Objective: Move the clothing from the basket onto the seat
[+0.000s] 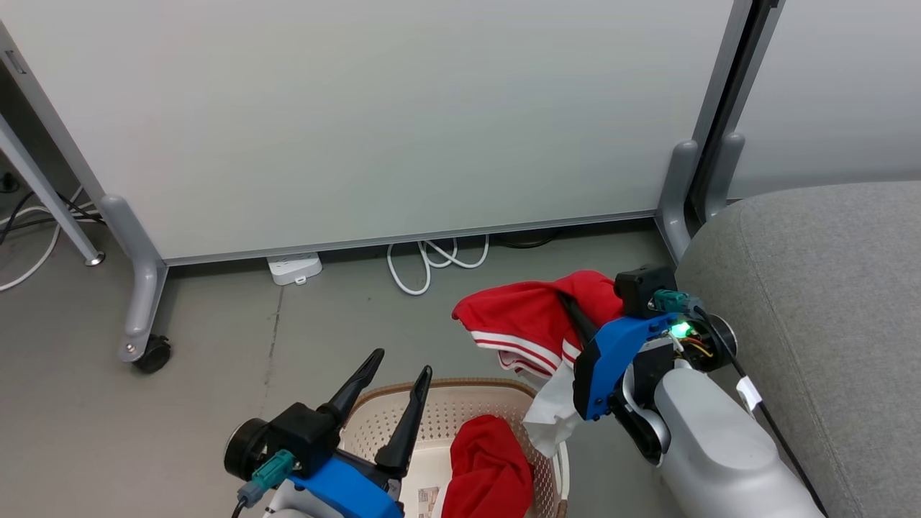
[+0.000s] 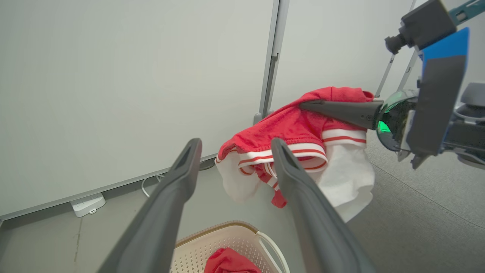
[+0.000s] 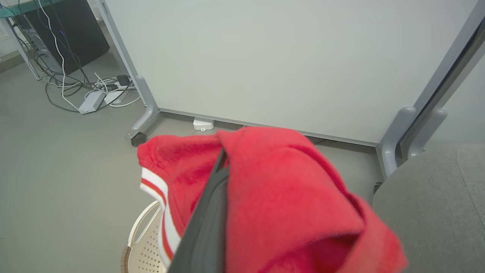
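The right gripper (image 1: 570, 303) is pinched narrow on the red striped garment (image 1: 522, 316), its dark fingers buried in the fabric; it holds the garment in the air over the right side of the basket (image 1: 460, 386), near the rounded edge of the grey seat (image 1: 827, 302) but not on it; the garment's white band with thin red stripes and a white lining hang down towards the basket's brown rim; a second red garment (image 1: 486, 467) lies bunched inside the basket, towards its right wall; the left gripper (image 1: 401, 363) hangs over the basket's left part, jaws spread wide with nothing between them; behind, a white power strip (image 1: 295, 267) and a looped white cable (image 1: 432, 262) lie on the floor at the foot of a pale wheeled partition (image 1: 360, 108).
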Controlling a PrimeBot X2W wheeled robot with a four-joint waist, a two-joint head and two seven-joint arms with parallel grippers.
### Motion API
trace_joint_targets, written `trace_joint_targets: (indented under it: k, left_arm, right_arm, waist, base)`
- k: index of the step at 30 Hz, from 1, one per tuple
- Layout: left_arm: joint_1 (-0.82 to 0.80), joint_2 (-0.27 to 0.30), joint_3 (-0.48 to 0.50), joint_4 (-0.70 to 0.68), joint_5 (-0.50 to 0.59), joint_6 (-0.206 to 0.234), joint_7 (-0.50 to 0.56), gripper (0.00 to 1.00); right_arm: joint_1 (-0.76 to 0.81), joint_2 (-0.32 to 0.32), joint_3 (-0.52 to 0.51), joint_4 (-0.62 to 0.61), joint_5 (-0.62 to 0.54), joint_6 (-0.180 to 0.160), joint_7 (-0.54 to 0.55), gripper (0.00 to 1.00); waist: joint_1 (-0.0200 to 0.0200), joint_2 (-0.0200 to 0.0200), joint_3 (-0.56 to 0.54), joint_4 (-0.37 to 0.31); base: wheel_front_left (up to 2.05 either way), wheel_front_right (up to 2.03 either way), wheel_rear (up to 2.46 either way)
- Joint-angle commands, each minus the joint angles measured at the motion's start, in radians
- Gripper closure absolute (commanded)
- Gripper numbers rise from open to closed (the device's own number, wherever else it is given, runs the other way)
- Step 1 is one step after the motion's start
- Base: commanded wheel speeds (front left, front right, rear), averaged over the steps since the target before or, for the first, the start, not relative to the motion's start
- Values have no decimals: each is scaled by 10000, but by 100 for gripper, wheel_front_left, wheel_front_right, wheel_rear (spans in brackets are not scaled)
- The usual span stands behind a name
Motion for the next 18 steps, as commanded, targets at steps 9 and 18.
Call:
trace_joint_targets:
  k: [9, 18]
  left_arm:
    - [432, -457, 803, 206, 769, -480, -31, 0]
    - [553, -791, 1241, 501, 1237, -779, -30, 0]
  right_arm:
    - [244, -11, -129, -280, -132, -7, 123, 100]
    - [379, -11, -238, -421, -260, -7, 220, 100]
  waist:
    - [-1, 0, 28, 26]
    - [-1, 0, 26, 14]
  base:
    - [0, 0, 0]
    - [0, 0, 0]
